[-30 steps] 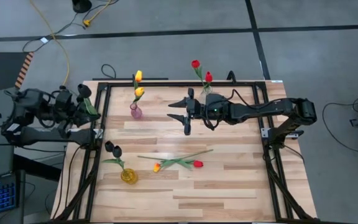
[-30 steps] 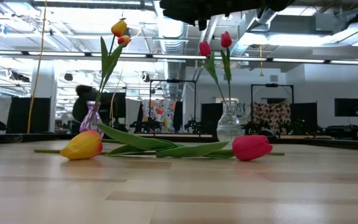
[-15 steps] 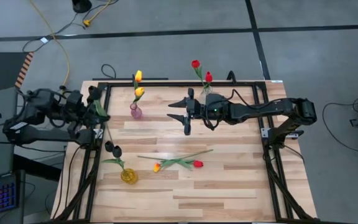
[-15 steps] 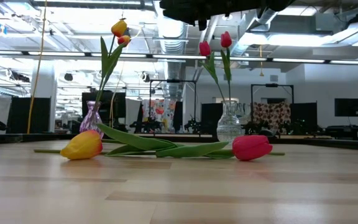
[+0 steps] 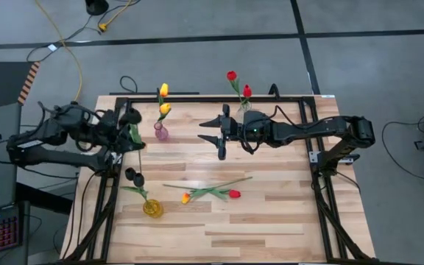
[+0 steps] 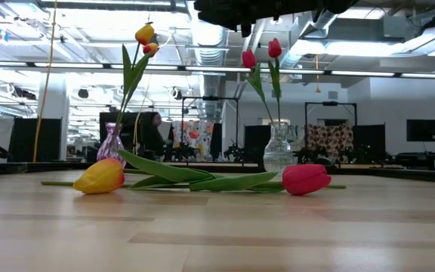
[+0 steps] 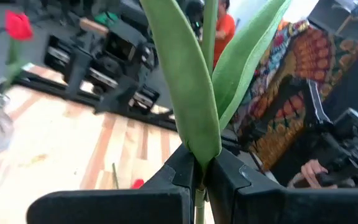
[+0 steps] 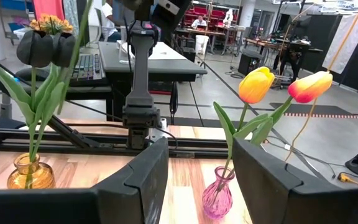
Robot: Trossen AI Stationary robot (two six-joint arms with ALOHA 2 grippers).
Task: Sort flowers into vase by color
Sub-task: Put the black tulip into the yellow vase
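Dark tulip [image 5: 132,137] pinched by stem in left gripper [image 7: 199,177], at table's left edge [image 5: 111,147], above amber vase [image 5: 152,208]. 2 loose tulips [image 5: 210,193] lying mid-table, open wood around. Right gripper [image 5: 213,132] spread, empty, hovering near centre.

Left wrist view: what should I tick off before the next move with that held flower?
1. Left tool shut on held tulip at the stem: ok.
2. Held tulip's head colour confirmed: cannot tell.
3. Yellow vase upright on the table: ok.
4. Right tool open, mid-table, away from the yellow vase: ok.
5. All flowers off the table: not ok; yellow tulip and red tulip lie there.
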